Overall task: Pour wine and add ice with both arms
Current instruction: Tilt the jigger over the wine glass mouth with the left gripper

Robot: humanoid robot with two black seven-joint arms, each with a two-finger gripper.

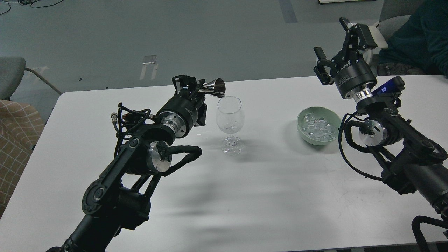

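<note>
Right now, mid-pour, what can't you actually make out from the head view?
- Liquid: whether anything is leaving the metal jigger or has collected in the wine glass; both are too small and too clear to tell.
- Left gripper: its hold on the jigger is dark and end-on.
- Ice: the cube count; they blur together in the green bowl, and the near rim hides some.
- Right arm: cut off by the frame's right edge.
</note>
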